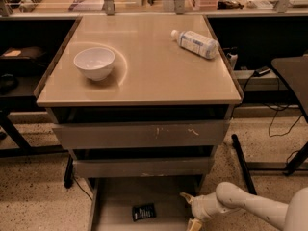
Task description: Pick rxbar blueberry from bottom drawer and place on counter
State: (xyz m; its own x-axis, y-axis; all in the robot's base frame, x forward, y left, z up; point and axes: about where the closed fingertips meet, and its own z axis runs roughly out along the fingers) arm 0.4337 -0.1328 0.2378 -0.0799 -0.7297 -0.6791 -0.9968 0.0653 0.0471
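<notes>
The bar (144,211), a small flat rectangle in a dark wrapper with faint pale print, lay slightly askew on the grey floor of the pulled-out bottom drawer (115,200), alone there and near its front middle. The pincer (190,210) sat low at the drawer's right side, just right of the bar and not touching it, its two pale fingers spread wide with nothing between them. Up on the tan surface (159,76) stood a white bowl (94,63), seemingly empty, and a clear bottle (195,43) lay on its side.

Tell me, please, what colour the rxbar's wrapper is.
Dark navy-black rxbar, camera view; the gripper hovers beside it.
</notes>
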